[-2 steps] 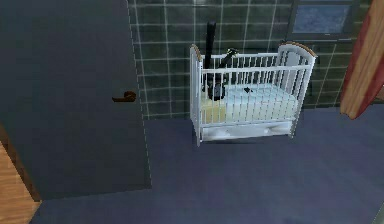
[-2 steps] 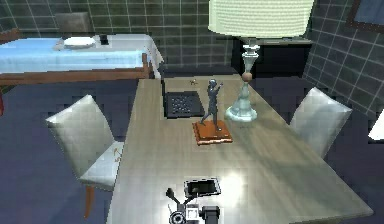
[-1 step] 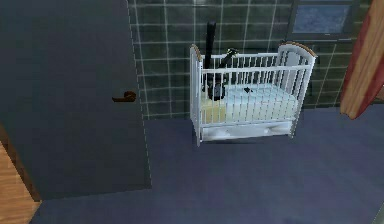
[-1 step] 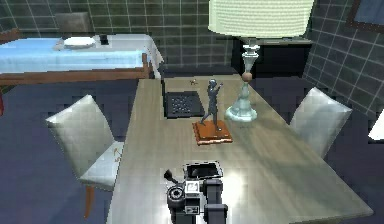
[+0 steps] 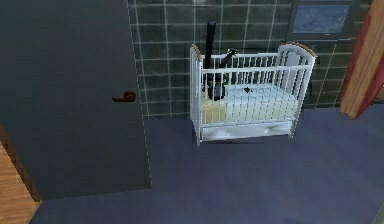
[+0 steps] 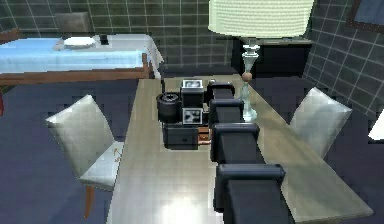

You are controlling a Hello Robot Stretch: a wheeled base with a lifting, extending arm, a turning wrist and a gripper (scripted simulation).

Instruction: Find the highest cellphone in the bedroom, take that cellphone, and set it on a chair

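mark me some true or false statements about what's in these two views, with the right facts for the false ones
1. A white slatted crib stands against the green tiled wall. True.
2. The lamp with the cream shade stands on the floor. False: it stands on the long brown table.
3. The dark grey door has a brown handle. True.
4. The padded chair at the arm side view's left is black. False: that padded chair is white.
5. The bed's cover is red. False: the bed has a light blue cover.
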